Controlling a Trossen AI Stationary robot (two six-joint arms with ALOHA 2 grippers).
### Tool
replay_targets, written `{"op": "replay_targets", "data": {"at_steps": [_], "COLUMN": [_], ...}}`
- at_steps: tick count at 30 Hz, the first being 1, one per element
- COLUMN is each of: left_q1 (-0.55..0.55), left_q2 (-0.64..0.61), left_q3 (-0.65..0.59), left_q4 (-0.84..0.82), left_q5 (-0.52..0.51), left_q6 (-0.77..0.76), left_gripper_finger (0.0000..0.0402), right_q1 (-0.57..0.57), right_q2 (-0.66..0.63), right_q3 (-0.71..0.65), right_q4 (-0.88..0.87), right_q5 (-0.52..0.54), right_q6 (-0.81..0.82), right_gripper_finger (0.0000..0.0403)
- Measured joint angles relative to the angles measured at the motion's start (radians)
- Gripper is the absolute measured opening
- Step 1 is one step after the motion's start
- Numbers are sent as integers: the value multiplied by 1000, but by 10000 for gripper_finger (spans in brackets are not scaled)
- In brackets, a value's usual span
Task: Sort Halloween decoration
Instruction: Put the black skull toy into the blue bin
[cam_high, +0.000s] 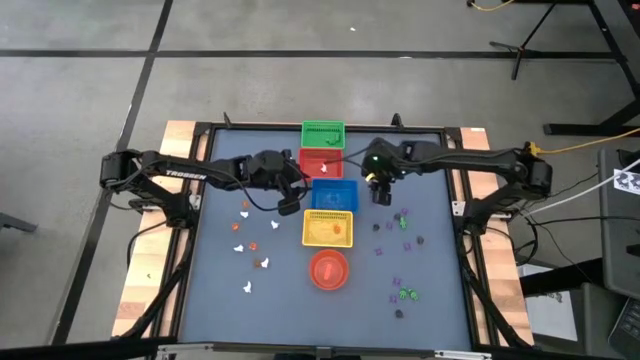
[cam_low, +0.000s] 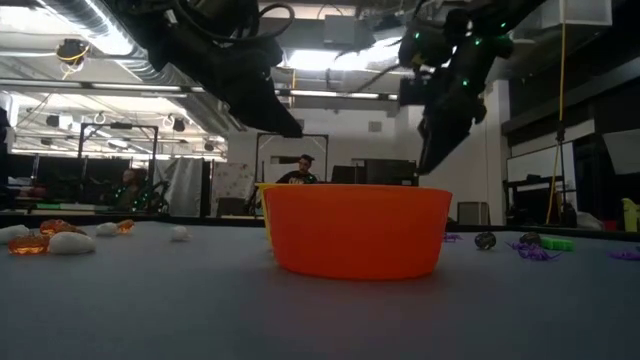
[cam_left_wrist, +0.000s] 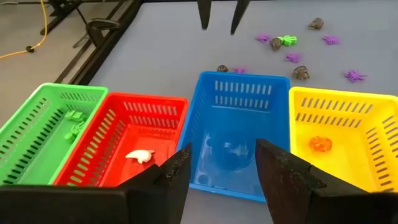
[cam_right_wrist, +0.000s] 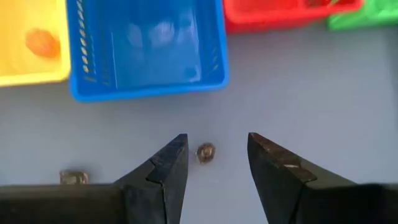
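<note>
Toward the worktop's (cam_high: 215, 300) front edge: red-orange bowl (cam_high: 328, 269) at centre, bare grey either side. L of bowl, white and orange trinkets (cam_high: 252, 245) strewn loose, well apart; R of it, purple, dark and green trinkets (cam_high: 403, 262) scattered toward the R rail, green one (cam_high: 407, 294) near the front. Behind bowl, four baskets in a touching row running away from the front: yellow basket (cam_high: 328, 228) w/ an orange trinket (cam_left_wrist: 321, 144) inside, then blue basket (cam_high: 334, 195), red basket (cam_high: 320, 165) w/ a white trinket (cam_left_wrist: 140, 156) on its floor, green basket (cam_high: 323, 134) at the back rail w/ green bits in it. Left gripper (cam_high: 289, 205) just off the blue/yellow baskets' L walls, up above the worktop, jaws parted, nothing between. Right gripper (cam_high: 381, 194) just off the blue basket's R wall, jaws spread, empty, pointed down over a small dark trinket (cam_right_wrist: 205, 152) lying beside a purple one on bare surface; another dark piece (cam_right_wrist: 74, 177) near it; clear strip between these and the basket rim. Open surface wide on far L and far R of the basket row. Beyond the back edge, lab room w/ a person (cam_low: 303, 170) seated far off.
</note>
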Motion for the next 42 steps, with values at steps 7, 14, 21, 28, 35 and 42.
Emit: {"op": "replay_targets", "data": {"at_steps": [7,14,21,28,35,42], "left_q1": [-7,-7,-7,-7,-7,-7], "left_q2": [0,0,0,0,1,1], "left_q3": [0,0,0,0,0,0], "left_q4": [0,0,-1,-1,-1,-1], "left_q5": [0,0,0,0,0,0], "left_q6": [0,0,0,0,0,-1], "left_gripper_finger": [161,161,161,160,160,160], "right_q1": [0,0,0,0,0,0], "right_q2": [74,126,146,147,147,147], "right_q3": [0,0,-42,-125,-164,-209], "right_q4": [-3,0,63,161,248,275], "right_q5": [22,27,28,43,89,90], "right_q6": [-1,-33,-35,-45,-44,-41], "right_gripper_finger": [166,166,166,166,166,166]}}
